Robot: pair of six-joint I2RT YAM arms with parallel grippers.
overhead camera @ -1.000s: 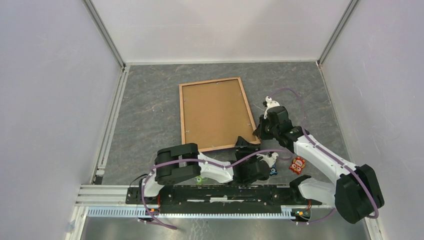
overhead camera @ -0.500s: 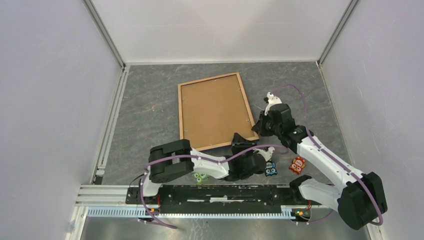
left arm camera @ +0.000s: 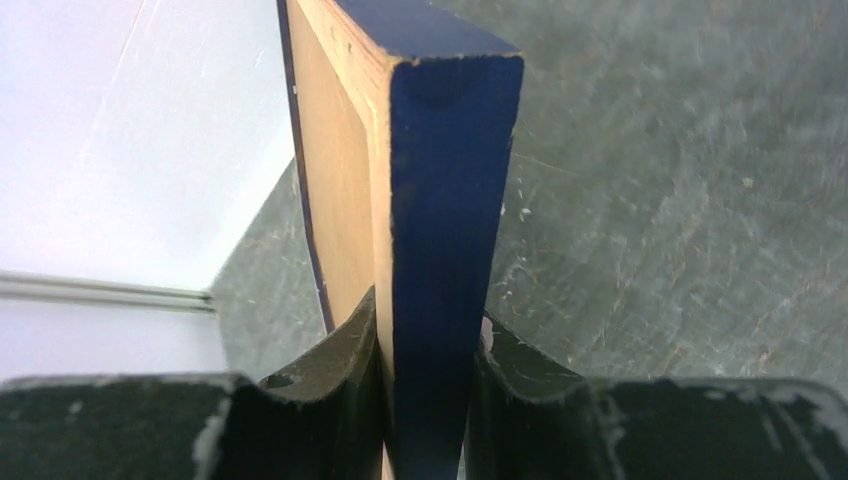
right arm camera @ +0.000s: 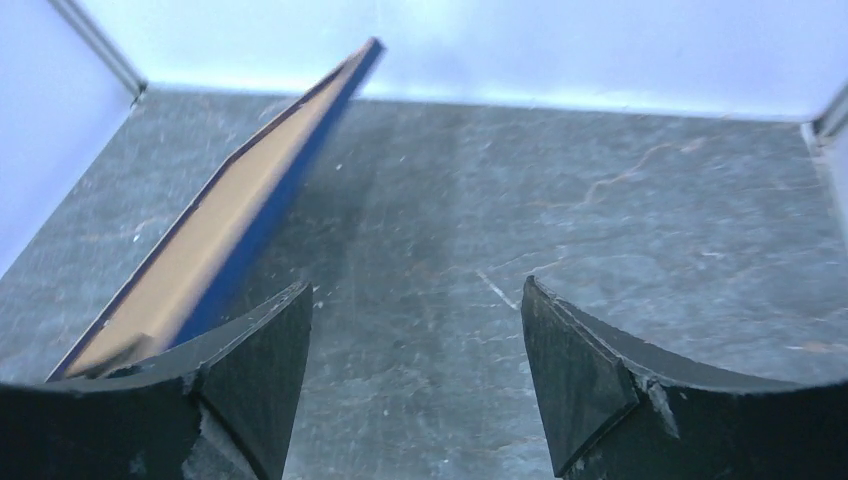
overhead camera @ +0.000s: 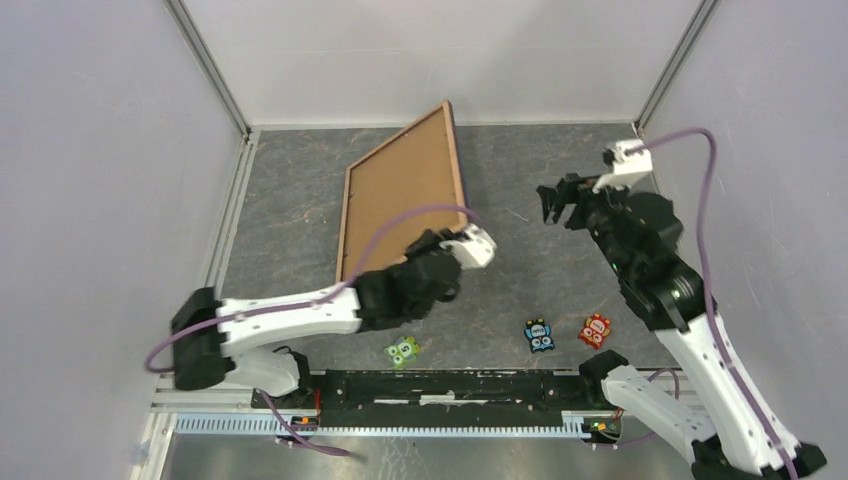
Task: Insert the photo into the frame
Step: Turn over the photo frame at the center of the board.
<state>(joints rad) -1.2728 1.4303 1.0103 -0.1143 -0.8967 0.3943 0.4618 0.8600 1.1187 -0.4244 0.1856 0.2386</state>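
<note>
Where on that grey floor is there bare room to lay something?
Widest: grey floor between the tilted blue-and-wood picture frame and the open right hand, back to the far wall. A narrower strip lies between frame and left wall. Crowded: near edge, with green, blue and red figures and the left hand gripping the frame.

A dark grey tabletop [overhead camera: 290, 200] with pale, stone-like veining and fine scratches fills the enclosure. Plain white walls [overhead camera: 100, 150] close it on the left, far and right sides, meeting at aluminium posts [overhead camera: 207, 65] in the far corners. A slotted aluminium rail [overhead camera: 400, 425] runs along the near edge. The light is soft and even.
</note>
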